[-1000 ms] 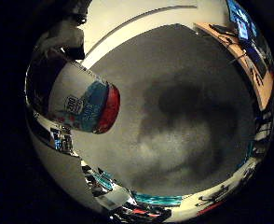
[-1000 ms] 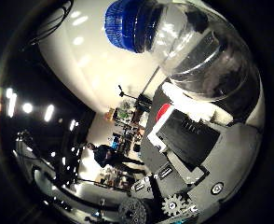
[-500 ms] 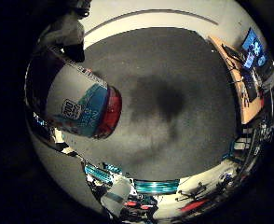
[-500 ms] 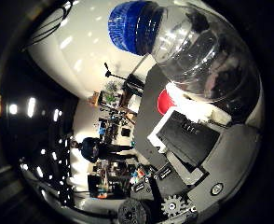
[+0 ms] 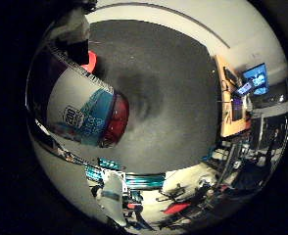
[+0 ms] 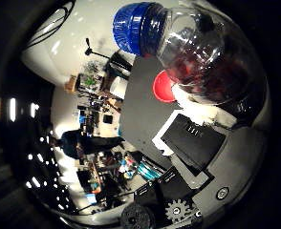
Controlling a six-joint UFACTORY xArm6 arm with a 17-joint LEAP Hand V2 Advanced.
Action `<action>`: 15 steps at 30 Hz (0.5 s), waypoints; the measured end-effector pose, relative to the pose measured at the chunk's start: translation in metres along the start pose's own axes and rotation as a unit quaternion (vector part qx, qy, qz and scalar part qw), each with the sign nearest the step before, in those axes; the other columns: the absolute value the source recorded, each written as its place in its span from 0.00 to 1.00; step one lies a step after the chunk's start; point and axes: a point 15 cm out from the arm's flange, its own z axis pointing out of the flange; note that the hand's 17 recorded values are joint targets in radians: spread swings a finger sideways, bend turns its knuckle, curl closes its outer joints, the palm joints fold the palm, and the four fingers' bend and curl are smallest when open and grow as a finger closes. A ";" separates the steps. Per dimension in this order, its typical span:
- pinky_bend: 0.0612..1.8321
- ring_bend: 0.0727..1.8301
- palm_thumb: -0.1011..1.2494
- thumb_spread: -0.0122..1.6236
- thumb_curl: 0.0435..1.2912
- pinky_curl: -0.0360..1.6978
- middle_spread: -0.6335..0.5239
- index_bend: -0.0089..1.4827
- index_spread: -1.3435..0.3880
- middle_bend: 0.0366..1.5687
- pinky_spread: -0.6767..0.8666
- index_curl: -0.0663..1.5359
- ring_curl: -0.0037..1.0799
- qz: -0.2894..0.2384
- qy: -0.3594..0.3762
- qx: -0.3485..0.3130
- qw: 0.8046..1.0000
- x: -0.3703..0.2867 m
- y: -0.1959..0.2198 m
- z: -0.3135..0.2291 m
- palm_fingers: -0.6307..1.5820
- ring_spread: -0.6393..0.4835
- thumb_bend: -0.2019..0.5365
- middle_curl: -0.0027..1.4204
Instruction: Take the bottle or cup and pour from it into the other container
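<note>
A clear plastic bottle (image 6: pixel 202 57) with a blue cap (image 6: pixel 138 26) lies close against the palm and fills much of the thumb side view. A dark reddish colour shows through its body. Its white and blue label (image 5: pixel 80 115) and red lower end (image 5: pixel 115 120) show in the little finger side view. My right hand (image 6: pixel 193 143) is shut on the bottle, its black and white fingers lying along the bottle's side. A red cup (image 6: pixel 165 87) stands on the dark mat (image 5: pixel 173 98) below, not far from the bottle's neck.
The dark mat covers a table with a pale edge (image 5: pixel 183 29). A wooden desk with monitors (image 5: pixel 234 98) stands beyond one side. Teal framing (image 5: pixel 134 178) and cluttered room gear lie past the mat's other edge.
Both views have swung, so the hand has turned with the bottle. The red cup now shows in the little finger side view too, and more red shows through the bottle's body.
</note>
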 end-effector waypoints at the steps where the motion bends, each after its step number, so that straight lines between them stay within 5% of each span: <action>1: 0.69 0.68 0.90 0.25 0.74 0.60 0.40 0.77 0.64 0.81 0.30 0.58 0.91 -0.008 0.011 -0.004 1.000 -0.003 -0.003 -0.002 0.77 0.31 0.25 0.68; 15: 0.67 0.67 0.90 0.22 0.74 0.62 0.40 0.77 0.64 0.81 0.29 0.58 0.93 -0.090 0.173 -0.101 0.976 -0.021 -0.048 -0.007 0.77 0.31 0.25 0.68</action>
